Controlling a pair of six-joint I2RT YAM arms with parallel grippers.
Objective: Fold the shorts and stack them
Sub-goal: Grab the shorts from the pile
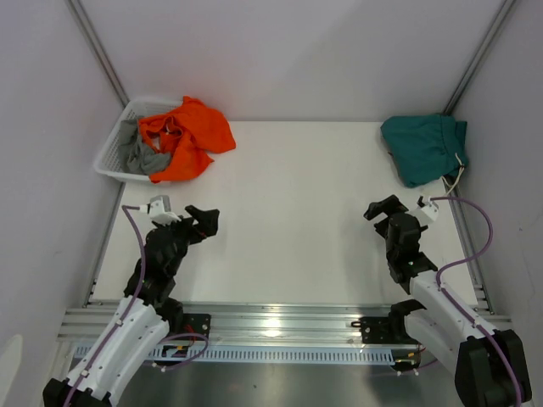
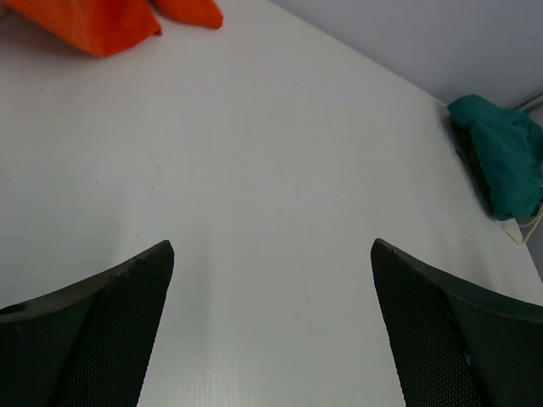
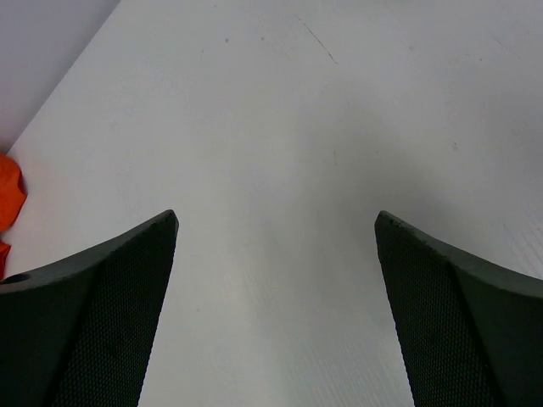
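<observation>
The orange shorts (image 1: 187,136) lie crumpled at the far left, partly draped over a white basket (image 1: 114,151); they also show in the left wrist view (image 2: 93,21) and at the left edge of the right wrist view (image 3: 8,199). The teal-green shorts (image 1: 424,146) lie folded at the far right, a white drawstring hanging at their near right; they show in the left wrist view (image 2: 502,157) too. My left gripper (image 1: 206,220) is open and empty over bare table at the near left. My right gripper (image 1: 383,209) is open and empty at the near right, short of the teal shorts.
The basket holds a grey cloth (image 1: 140,157) under the orange shorts. White walls and metal posts close in the table (image 1: 288,220) on the left, right and back. A metal rail (image 1: 280,326) runs along the near edge.
</observation>
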